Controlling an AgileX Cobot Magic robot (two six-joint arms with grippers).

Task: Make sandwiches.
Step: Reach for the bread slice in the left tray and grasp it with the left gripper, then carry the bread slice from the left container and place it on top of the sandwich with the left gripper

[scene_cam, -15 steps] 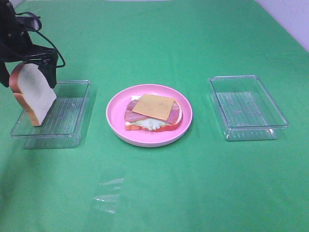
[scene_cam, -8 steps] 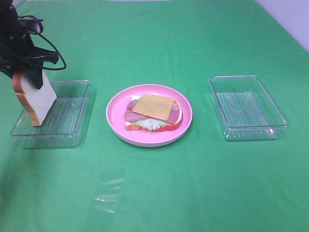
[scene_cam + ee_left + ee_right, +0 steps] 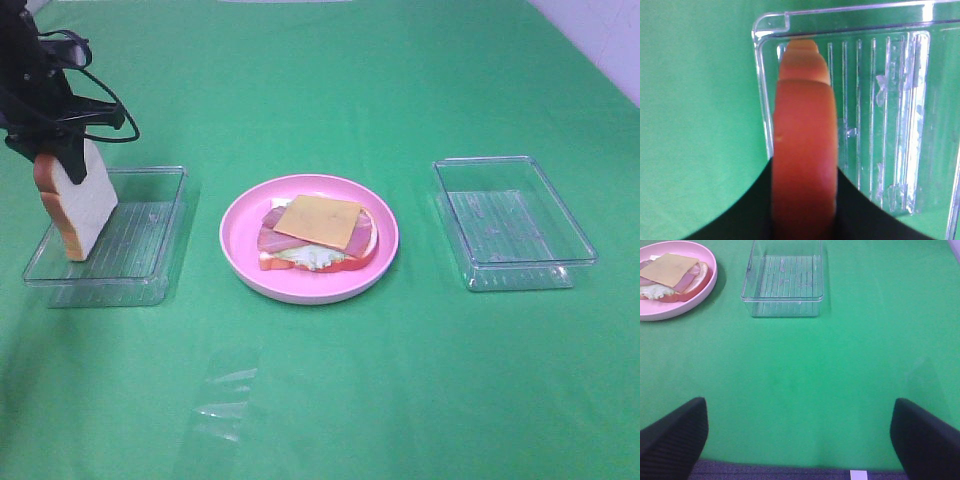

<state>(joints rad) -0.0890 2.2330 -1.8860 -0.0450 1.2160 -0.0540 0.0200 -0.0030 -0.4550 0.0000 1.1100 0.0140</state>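
Observation:
My left gripper (image 3: pixel 58 158) is shut on a white bread slice (image 3: pixel 80 212) with orange-brown crust and holds it upright, hanging over the left end of the left clear tray (image 3: pixel 150 232). The left wrist view shows the slice's crust edge (image 3: pixel 805 150) between the jaws, above that tray (image 3: pixel 890 100). The open sandwich lies on the round pink plate (image 3: pixel 238 252) at the centre: a yellow cheese slice (image 3: pixel 318 220) on top, over reddish bacon, pale lettuce and the bottom bread. It also shows in the right wrist view (image 3: pixel 674 274). My right gripper (image 3: pixel 800 440) is open and empty, near the table's front edge.
A second clear tray (image 3: pixel 512 222) stands right of the plate and holds nothing; it also shows in the right wrist view (image 3: pixel 784 285). A clear plastic scrap (image 3: pixel 225 395) lies on the green cloth in front of the plate.
The left gripper has turned and shifted a little with the bread slice, which now shows narrower. It stays over the left tray. Nothing else has moved.

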